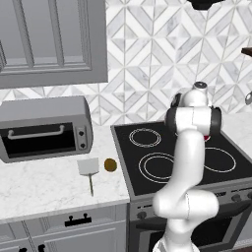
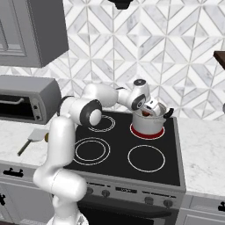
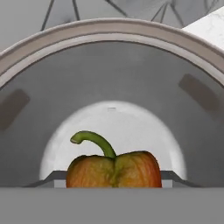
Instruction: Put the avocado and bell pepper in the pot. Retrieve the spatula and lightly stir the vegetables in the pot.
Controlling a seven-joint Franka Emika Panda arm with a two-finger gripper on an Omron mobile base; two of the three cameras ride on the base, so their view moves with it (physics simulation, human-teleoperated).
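Gripper (image 2: 148, 112) hangs over the small shiny steel pot (image 2: 149, 124) on the rear right ring, pinching the squat red bell pepper (image 3: 114, 169) above its floor; release low and centred. Brownish-olive avocado (image 1: 110, 165) lies beside the pale square-bladed spatula (image 1: 88, 170) on the counter; fingertips cut off, contact unclear.

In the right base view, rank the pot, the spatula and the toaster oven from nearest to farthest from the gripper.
1. Pot: on the back right burner, directly under the gripper.
2. Spatula: on the counter left of the stove.
3. Toaster oven: far left, against the wall. It and the spatula lie at nearly the same distance, so that order is uncertain.
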